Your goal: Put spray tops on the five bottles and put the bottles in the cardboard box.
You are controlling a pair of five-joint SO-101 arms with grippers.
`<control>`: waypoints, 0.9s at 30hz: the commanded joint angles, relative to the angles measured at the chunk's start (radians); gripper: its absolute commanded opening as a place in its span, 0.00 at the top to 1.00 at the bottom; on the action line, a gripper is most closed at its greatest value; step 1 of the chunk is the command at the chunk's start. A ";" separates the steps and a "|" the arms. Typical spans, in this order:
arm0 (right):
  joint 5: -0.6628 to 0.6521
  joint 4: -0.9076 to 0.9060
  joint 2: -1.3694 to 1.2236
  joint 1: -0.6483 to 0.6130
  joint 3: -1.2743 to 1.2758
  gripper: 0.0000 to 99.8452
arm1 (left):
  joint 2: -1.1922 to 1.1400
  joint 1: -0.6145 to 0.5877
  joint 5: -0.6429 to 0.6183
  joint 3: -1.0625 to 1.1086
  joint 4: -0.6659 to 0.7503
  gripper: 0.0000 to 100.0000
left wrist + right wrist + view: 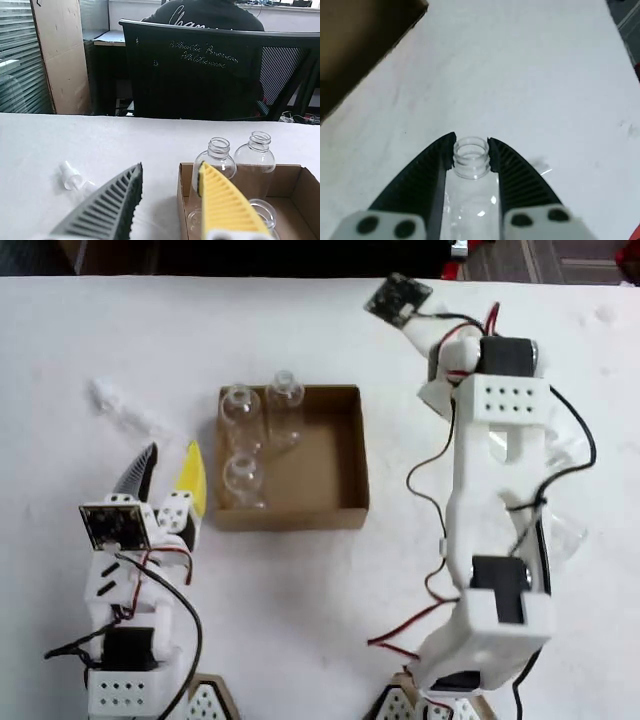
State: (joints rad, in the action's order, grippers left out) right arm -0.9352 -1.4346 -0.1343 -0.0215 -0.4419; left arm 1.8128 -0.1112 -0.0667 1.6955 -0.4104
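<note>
The cardboard box [340, 455] sits mid-table with three clear, uncapped bottles upright along its left side [238, 408] [285, 392] [243, 478]. My left gripper [172, 450] stands open just left of the box, its grey and yellow fingers holding nothing. From the left wrist, the left gripper [170, 170] faces the box [295, 177] and two bottle necks [218, 152] [259, 150]. A white spray top [115, 400] [70, 175] lies on the table beyond it. My right gripper [471, 142] is shut on the neck of another clear bottle [470, 205] that has no top, above the white table.
The right arm [500, 490] stretches along the table's right side, and clear bottle shapes [568, 452] [565, 535] lie partly hidden beside it. A black mesh chair [210, 70] stands past the far table edge. The box's right half is bare.
</note>
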 commanded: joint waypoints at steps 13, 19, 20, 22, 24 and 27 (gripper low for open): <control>0.479 0.004 0.191 -0.015 -0.029 0.98 | 0.007 0.013 0.012 -0.003 0.021 0.82; 0.591 0.001 0.185 -0.016 -0.029 0.98 | 0.007 0.013 0.012 -0.003 0.021 0.82; 0.605 0.001 0.185 -0.016 -0.029 0.98 | 0.007 0.013 0.012 -0.003 0.021 0.82; 0.634 -0.001 0.185 -0.016 -0.029 0.98 | 0.007 0.013 0.012 -0.003 0.021 0.82; 0.666 -0.001 0.185 -0.015 -0.029 0.98 | 0.007 0.013 0.012 -0.003 0.021 0.82; 0.730 0.004 0.185 -0.013 -0.029 0.98 | 0.007 0.013 0.012 -0.003 0.021 0.82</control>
State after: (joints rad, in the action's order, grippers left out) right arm -0.2601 -1.4346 0.0038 -0.0261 -0.4419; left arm 1.8128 -0.1112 -0.0667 1.6955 -0.4104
